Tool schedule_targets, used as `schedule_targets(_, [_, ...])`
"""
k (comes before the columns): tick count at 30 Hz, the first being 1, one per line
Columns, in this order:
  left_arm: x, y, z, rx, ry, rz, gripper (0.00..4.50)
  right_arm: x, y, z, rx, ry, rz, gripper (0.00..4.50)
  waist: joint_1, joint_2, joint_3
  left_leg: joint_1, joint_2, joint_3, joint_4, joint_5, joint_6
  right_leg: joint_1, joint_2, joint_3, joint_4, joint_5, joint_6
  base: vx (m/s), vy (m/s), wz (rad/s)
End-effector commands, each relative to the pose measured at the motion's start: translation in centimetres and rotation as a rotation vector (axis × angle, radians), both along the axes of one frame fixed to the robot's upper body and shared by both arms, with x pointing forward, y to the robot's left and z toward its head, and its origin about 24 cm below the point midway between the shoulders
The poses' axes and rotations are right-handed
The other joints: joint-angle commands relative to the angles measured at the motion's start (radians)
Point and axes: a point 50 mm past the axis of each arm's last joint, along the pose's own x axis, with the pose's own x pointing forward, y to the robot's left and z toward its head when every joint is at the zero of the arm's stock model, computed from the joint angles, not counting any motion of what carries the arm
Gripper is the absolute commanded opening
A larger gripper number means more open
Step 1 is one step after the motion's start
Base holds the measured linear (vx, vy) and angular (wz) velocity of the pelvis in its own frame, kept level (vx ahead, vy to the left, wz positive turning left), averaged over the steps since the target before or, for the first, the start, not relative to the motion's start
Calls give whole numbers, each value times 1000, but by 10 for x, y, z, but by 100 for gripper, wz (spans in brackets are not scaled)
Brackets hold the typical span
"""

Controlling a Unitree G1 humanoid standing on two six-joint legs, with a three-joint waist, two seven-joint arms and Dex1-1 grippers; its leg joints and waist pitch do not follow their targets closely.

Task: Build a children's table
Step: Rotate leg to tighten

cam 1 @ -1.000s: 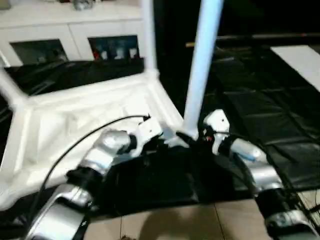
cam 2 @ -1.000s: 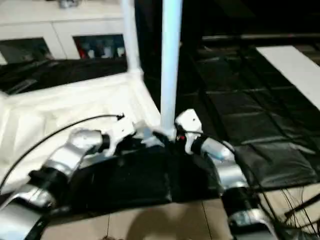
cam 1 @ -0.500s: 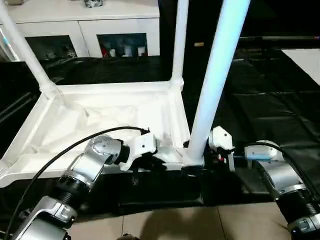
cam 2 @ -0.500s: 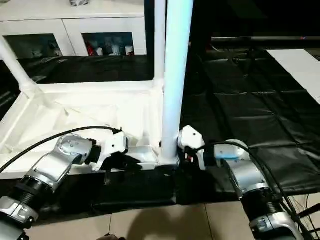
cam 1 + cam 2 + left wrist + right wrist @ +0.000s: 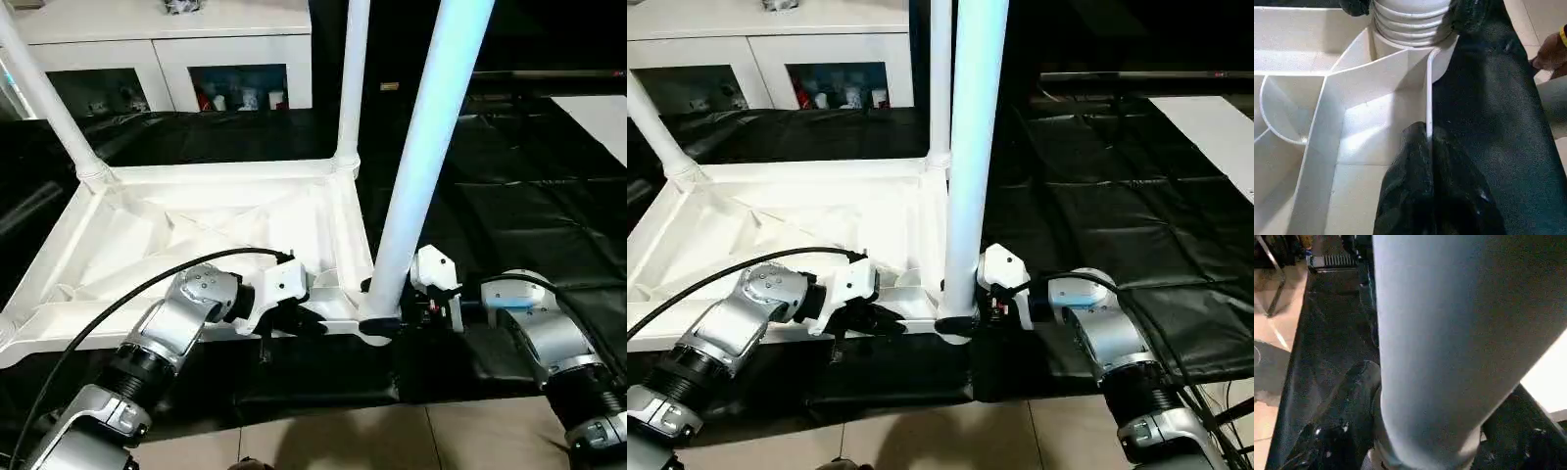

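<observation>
— Where do we stand with our left gripper (image 5: 1427, 147)?

— We have its fingers (image 5: 1405, 171) pinched tight on the thin near rim of the tabletop (image 5: 196, 225), one on each side of the wall, just beside the near right corner socket (image 5: 1410, 41).

— And our right gripper (image 5: 1425, 431)?

— It sits around the foot of the near leg (image 5: 421, 166), a black finger (image 5: 1342, 406) on either side. We think both press the leg, but the wrist view is so crowded by the leg that we cannot tell contact for sure.

— How does the leg stand?

— Upright in that corner socket, leaning a little to the right as it rises out of the top of the head views. Its ribbed end shows seated in the socket in the left wrist view.

— The rest of the table?

— The tabletop lies upside down on the black mat (image 5: 549, 215), ribs facing up. Two more legs stand in it: the far right leg (image 5: 351, 78) and the far left leg (image 5: 44, 93), which slants away to the left.

— Anything around it?

— A white cabinet (image 5: 157, 49) stands behind the mat, with small things behind its glass doors. Tiled floor (image 5: 392, 441) shows in front of the mat. In the left wrist view a person's hand (image 5: 1550, 51) shows at the edge, over the floor and apart from the table.
</observation>
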Motion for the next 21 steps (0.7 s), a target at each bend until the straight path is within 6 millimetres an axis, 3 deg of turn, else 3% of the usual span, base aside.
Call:
schedule_targets(1, [-4, -6, -1, 1, 5, -31, 0, 2, 2, 2, -27, -14, 19, 283, 1, -21, -68, 19, 41, -16, -61, -203, 76, 43, -49, 30, -59, -178, -258, 0, 0, 0])
schedule_targets(3, [-4, -5, -1, 2, 4, -26, 0, 3, 2, 2, -32, -17, 23, 266, 1, -24, -68, 19, 41, -16, -60, -200, 79, 43, -48, 30, -58, -177, -257, 0, 0, 0])
schedule_targets(11, [-4, -3, -1, 5, 7, -21, 0, 5, 2, 0, -35, -20, 14, 261, -1, -21, -66, 20, 40, -17, -60, -220, 72, 42, -48, 29, -60, -207, -254, 0, 0, 0])
schedule_targets(15, [4, -5, -2, -2, -8, 67, 0, 13, 4, -6, 39, -23, -182, 261, -5, -22, -65, 19, 39, -17, -62, -233, 60, 41, -47, 31, -61, -222, -248, 0, 0, 0])
schedule_targets(21, [12, -21, -6, -59, -3, 160, 0, 25, 23, -20, 223, 19, -569, 259, -32, -18, -64, 19, 33, -23, -70, -282, 14, 39, -47, 30, -70, -292, -221, 0, 0, 0])
